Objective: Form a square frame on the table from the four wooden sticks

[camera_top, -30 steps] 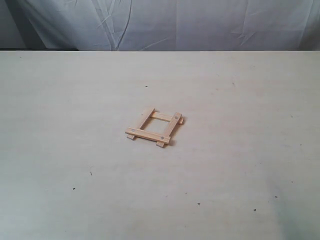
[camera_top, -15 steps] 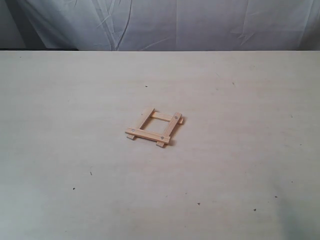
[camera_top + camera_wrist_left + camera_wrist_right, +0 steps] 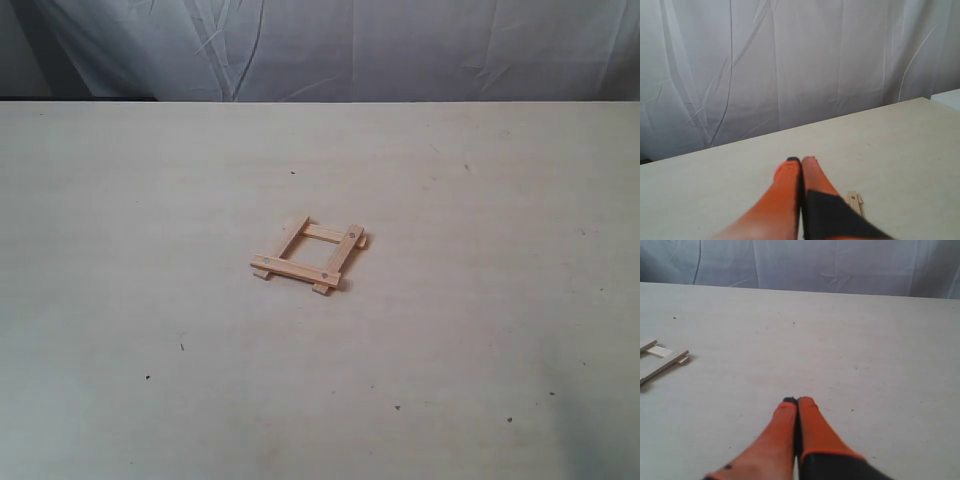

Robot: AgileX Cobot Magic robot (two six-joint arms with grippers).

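The four wooden sticks lie as a small square frame (image 3: pixel 308 255) near the middle of the table (image 3: pixel 480 300), corners overlapping and ends sticking out a little. Dark holes show on the top strips. No arm appears in the exterior view. In the left wrist view my left gripper (image 3: pixel 800 161) is shut with nothing held, and one holed stick end (image 3: pixel 854 200) peeks out beside its orange fingers (image 3: pixel 785 185). My right gripper (image 3: pixel 797 401) is also shut and empty above bare tabletop, with a corner of the frame (image 3: pixel 660 362) off to one side, well apart from it.
A wrinkled white cloth backdrop (image 3: pixel 400 45) hangs behind the far table edge. Tiny dark specks (image 3: pixel 147 377) dot the tabletop.
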